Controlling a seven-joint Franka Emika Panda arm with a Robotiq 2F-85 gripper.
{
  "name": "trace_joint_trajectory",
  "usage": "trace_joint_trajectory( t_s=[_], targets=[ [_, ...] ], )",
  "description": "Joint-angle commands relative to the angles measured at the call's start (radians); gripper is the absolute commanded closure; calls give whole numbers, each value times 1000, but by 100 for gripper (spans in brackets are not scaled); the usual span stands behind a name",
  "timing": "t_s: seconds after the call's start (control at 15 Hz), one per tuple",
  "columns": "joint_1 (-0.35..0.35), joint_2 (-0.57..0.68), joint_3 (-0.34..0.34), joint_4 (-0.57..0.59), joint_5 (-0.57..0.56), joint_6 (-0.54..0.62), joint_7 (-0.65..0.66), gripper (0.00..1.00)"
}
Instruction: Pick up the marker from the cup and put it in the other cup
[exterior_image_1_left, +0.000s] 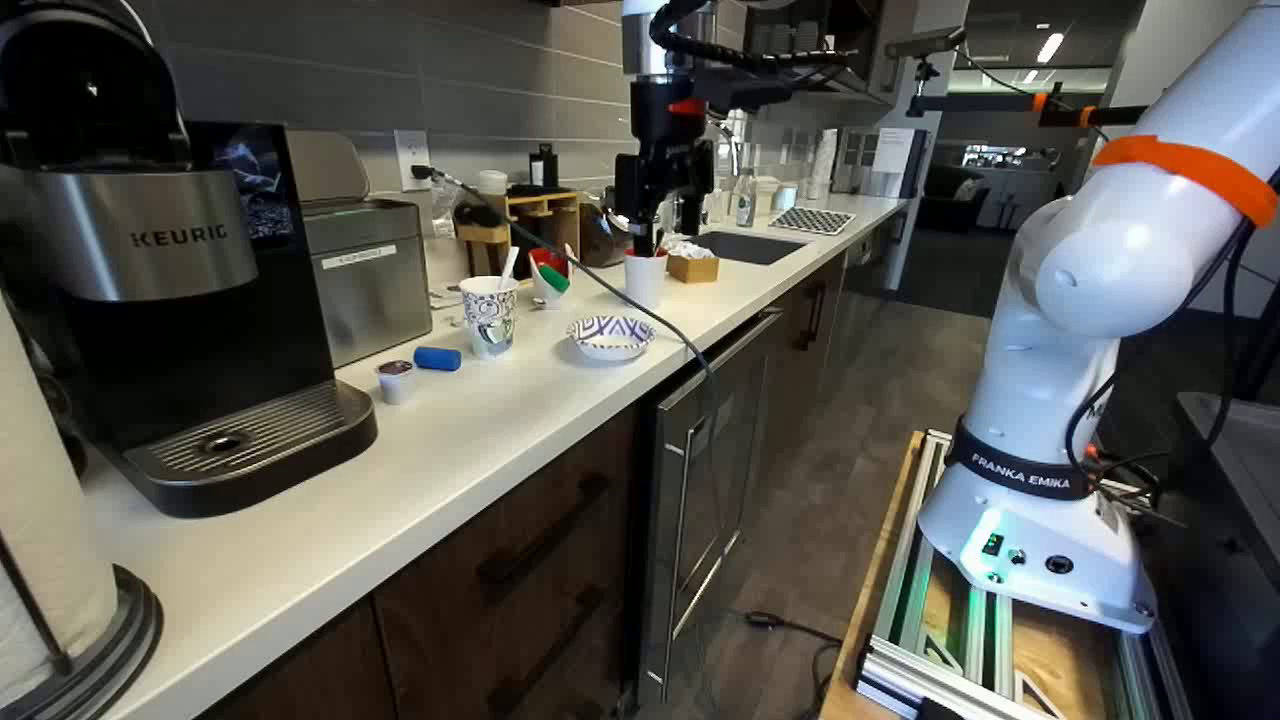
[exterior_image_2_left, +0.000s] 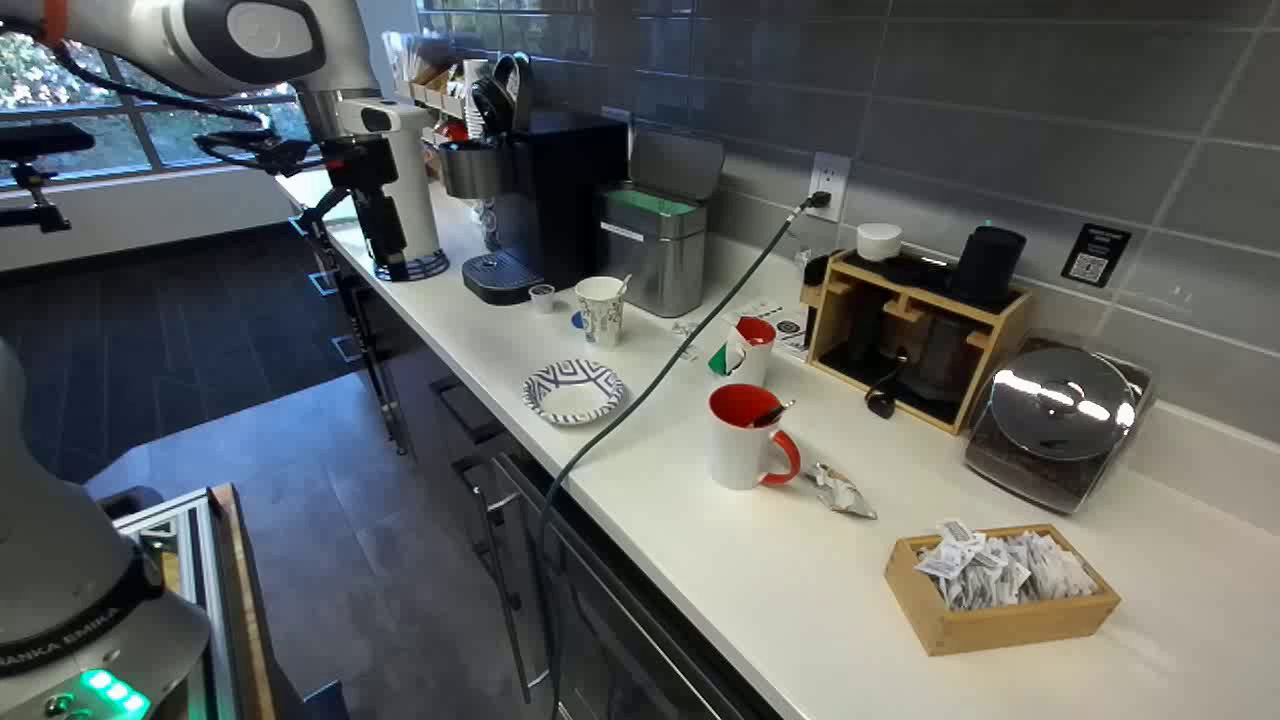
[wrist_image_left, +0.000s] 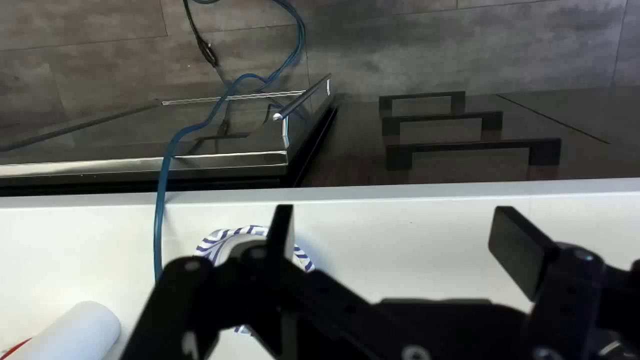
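Above the bench (exterior_image_2_left: 820, 580), with gripper (wrist_image_left: 399, 235) spread and empty, might snag the draped cable (wrist_image_left: 159, 217) by sweeping low toward the marker (exterior_image_2_left: 772, 413) in the mug (exterior_image_2_left: 738, 458).

A grey tiled wall (exterior_image_2_left: 1000, 80) backs the white worktop (exterior_image_2_left: 800, 580); dark drawers (exterior_image_1_left: 440, 590) sit beneath; the floor (wrist_image_left: 400, 55) is grey; foliage (exterior_image_2_left: 45, 75), it seems, shows through a window (exterior_image_2_left: 170, 140); a ceiling light (exterior_image_1_left: 1050, 47) glows.

In both exterior views we look slantwise down along the worktop (exterior_image_1_left: 465, 440), from opposite sides of the patterned bowl (exterior_image_2_left: 574, 393); in the wrist view, nearer, we look steeply down. All three share the bowl.
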Motion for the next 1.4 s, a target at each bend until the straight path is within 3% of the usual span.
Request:
trace_joint_trajectory(
  t_s=[0.0,0.2,0.47,0.6,0.8,1.0,1.13,1.2,1.27,1.33],
  targets=[
    [25,4,-22,2,-12,-2,10,0],
    [21,10,-28,1,-8,34,9,0],
    [-38,89,-110,28,-54,255,-51,0],
    [-66,170,-186,71,-89,365,-171,0],
    [-73,294,-317,159,-54,427,-429,0],
    [73,429,-535,271,10,401,-682,0],
    [127,491,-625,333,122,374,-845,0],
    [126,517,-643,361,207,357,-927,0],
    [5,544,-544,399,296,326,-1005,0],
    [3,484,-520,314,178,397,-880,0]
  ],
)
